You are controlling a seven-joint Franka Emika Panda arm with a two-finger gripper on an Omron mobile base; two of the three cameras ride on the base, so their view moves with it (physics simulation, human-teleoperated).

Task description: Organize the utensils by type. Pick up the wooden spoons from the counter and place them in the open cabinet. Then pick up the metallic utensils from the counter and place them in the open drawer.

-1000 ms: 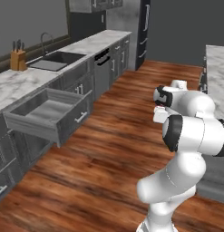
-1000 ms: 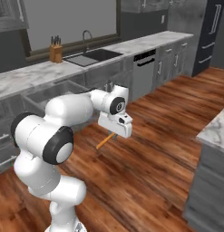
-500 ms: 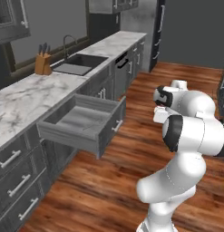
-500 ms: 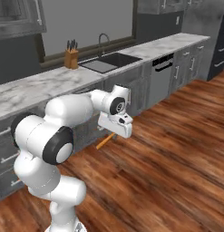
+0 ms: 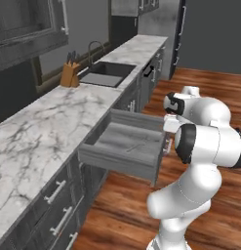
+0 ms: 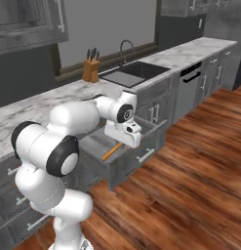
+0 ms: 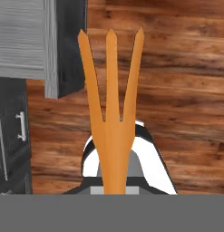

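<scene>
Clearly, from the hand the gripper [image 7: 112, 188] clamps an orange three-pronged fork [image 7: 111, 108] above the wood floor [image 7: 177, 90], while the left base camera looks into the open drawer [image 5: 124, 141].

smooth matt orange fork [image 7: 111, 113], veined white marble counter [image 5: 39, 132], glossy wood-plank floor [image 6: 190, 185], flat grey drawer [image 5: 123, 142].

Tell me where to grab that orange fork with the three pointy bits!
Probably by the narrow stem, not the prongs. The orange fork splits into three thin, spread points at one end, which would be hard to pinch. Below them it is one solid strip. Come from the handle end and squeeze across the stem, as the gripper does, so the prongs point away.
</scene>
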